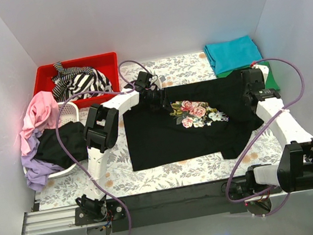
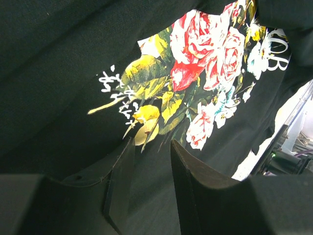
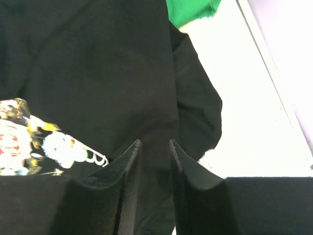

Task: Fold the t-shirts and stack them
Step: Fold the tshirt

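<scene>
On floral table (image 1: 154, 176), white walls (image 1: 128, 14) around: black rose tee (image 1: 160, 138) spread flat; both jaws slightly apart.

The premises were a robotics test cell: plain white panel walls (image 1: 129, 20) enclosed a floral-covered tabletop (image 1: 171, 172), with the left arm (image 1: 102, 129) and right arm (image 1: 285, 124) bolted to an aluminium rail (image 1: 48, 221) along its near edge.

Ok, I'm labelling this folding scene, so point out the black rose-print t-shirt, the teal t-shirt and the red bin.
black rose-print t-shirt (image 1: 149, 124): top view, plain cloth left of the print.
teal t-shirt (image 1: 231, 53): top view, middle of the folded cloth.
red bin (image 1: 85, 59): top view, far rim.
</scene>
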Robot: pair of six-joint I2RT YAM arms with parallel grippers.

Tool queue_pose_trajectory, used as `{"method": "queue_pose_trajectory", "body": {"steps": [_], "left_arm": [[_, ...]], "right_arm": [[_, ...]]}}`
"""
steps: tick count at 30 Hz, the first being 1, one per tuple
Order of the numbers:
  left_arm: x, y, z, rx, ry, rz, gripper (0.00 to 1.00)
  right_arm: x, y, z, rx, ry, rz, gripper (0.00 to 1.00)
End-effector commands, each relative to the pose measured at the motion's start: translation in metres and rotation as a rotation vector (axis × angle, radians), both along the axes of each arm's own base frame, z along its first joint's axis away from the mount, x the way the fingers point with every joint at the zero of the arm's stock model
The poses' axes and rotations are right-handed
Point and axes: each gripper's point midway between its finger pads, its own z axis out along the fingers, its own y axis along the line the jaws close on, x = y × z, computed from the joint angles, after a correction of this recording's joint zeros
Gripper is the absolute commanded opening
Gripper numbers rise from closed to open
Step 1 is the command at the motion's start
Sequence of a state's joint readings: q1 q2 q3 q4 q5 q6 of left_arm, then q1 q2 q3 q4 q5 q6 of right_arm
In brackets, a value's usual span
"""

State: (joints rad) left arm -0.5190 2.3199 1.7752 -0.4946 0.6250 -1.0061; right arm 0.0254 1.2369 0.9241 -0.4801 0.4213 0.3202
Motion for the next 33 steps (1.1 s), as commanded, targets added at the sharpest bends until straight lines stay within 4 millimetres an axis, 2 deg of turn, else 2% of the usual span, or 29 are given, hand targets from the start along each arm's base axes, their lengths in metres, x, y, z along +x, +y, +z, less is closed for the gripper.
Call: {"method": "queue_pose_trajectory", "body": {"steps": [1, 3, 4, 5, 6, 8, 9, 10, 12, 19, 22, 28, 32, 33], "left_arm": [[-0.005, 0.0, -0.001, -0.003, 0.015, -0.022, 0.34], [-0.004, 0.0, 0.001, -0.002, 0.01, -0.018, 0.34], [-0.004, 0.0, 0.0, 0.001, 0.01, -0.017, 0.34], [-0.003, 0.0, -0.001, 0.004, 0.009, -0.015, 0.34], [-0.003, 0.0, 0.0, 0.003, 0.006, -0.016, 0.34], [-0.002, 0.0, 0.0, 0.001, 0.008, -0.015, 0.34], [-0.003, -0.001, -0.001, 0.002, 0.009, -0.016, 0.34], [-0.003, -0.001, -0.001, 0.0, 0.01, -0.016, 0.34], [-0.004, 0.0, -0.002, 0.003, 0.014, -0.017, 0.34], [-0.001, 0.003, -0.003, 0.02, -0.005, -0.006, 0.34], [0.0, 0.002, -0.002, 0.019, -0.009, -0.008, 0.34], [0.0, 0.003, -0.004, 0.023, -0.007, -0.008, 0.34], [-0.001, 0.003, -0.005, 0.025, -0.003, -0.01, 0.34], [0.0, 0.003, -0.006, 0.024, -0.001, -0.009, 0.34]], "right_arm": [[0.009, -0.005, 0.011, -0.023, -0.066, -0.012, 0.38], [0.017, 0.006, 0.024, -0.016, -0.119, 0.082, 0.4], [0.028, 0.025, 0.028, 0.037, -0.172, 0.185, 0.4], [0.031, 0.035, 0.029, 0.061, -0.182, 0.24, 0.4], [0.033, 0.042, 0.024, 0.083, -0.171, 0.283, 0.44], [0.033, 0.063, 0.014, 0.161, -0.123, 0.375, 0.44], [0.034, 0.07, -0.002, 0.192, -0.068, 0.405, 0.43], [0.033, 0.083, -0.007, 0.239, -0.039, 0.46, 0.41], [0.031, 0.093, -0.022, 0.269, 0.016, 0.488, 0.41], [0.034, 0.128, -0.034, 0.294, 0.057, 0.632, 0.43], [0.032, 0.136, -0.04, 0.259, 0.092, 0.693, 0.49], [0.037, 0.13, -0.052, 0.122, 0.152, 0.7, 0.5], [0.039, 0.134, -0.059, 0.123, 0.185, 0.705, 0.49], [0.041, 0.129, -0.065, 0.104, 0.212, 0.686, 0.48]]}}
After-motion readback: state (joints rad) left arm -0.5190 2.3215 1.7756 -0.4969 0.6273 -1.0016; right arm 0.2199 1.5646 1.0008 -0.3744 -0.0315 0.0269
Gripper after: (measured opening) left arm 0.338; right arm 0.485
